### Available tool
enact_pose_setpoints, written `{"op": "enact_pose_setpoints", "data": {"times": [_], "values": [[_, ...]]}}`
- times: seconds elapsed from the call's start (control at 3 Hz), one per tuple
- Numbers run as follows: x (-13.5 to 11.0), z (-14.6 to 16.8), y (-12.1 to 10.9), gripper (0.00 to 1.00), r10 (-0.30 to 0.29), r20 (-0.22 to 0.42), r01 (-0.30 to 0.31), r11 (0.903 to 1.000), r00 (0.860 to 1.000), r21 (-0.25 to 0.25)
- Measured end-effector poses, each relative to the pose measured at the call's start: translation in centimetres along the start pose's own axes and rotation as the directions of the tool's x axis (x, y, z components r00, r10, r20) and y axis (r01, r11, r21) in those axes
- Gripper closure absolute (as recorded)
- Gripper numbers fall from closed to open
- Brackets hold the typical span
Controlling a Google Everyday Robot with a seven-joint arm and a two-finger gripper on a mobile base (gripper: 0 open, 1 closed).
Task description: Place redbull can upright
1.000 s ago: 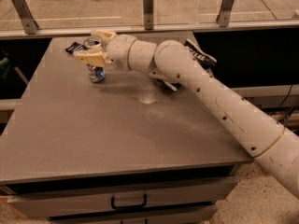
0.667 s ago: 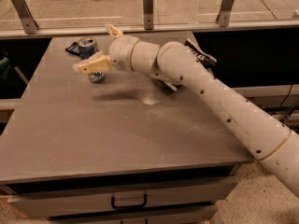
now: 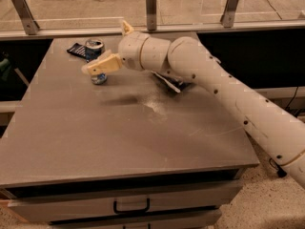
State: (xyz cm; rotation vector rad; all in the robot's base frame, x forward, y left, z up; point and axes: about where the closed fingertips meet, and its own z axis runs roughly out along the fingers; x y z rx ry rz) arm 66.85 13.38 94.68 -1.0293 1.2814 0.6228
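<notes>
A slim silver-and-blue redbull can (image 3: 94, 50) stands upright in the upper left of the frame, on a grey table (image 3: 119, 137), close to the table's far edge. A small flat dark packet (image 3: 75, 49) lies just beside it on the left. The gripper (image 3: 106, 47) sits at the can with its fingers spread wide apart: one pale finger (image 3: 101, 65) crosses in front of the can's middle, the other points up behind. The white arm (image 3: 228, 94) stretches away to the lower right, passing over a dark crinkly bag (image 3: 167, 83). The table's centre, front and left side lie open down to the near edge, above a drawer handle (image 3: 131, 207).
</notes>
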Motion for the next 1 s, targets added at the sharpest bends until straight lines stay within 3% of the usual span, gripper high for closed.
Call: {"op": "enact_pose_setpoints", "data": {"times": [0.33, 0.67, 1.0], "values": [[-1.7, -5.6, -2.6, 0.00, -0.028, -0.100, 0.037, 0.9956, 0.995, 0.086], [-7.3, -17.1, -6.1, 0.00, -0.078, -0.224, 0.155, 0.9234, 0.971, 0.351], [-12.3, -25.1, -8.0, 0.00, -0.120, -0.276, 0.260, 0.7899, 0.954, 0.555]]}}
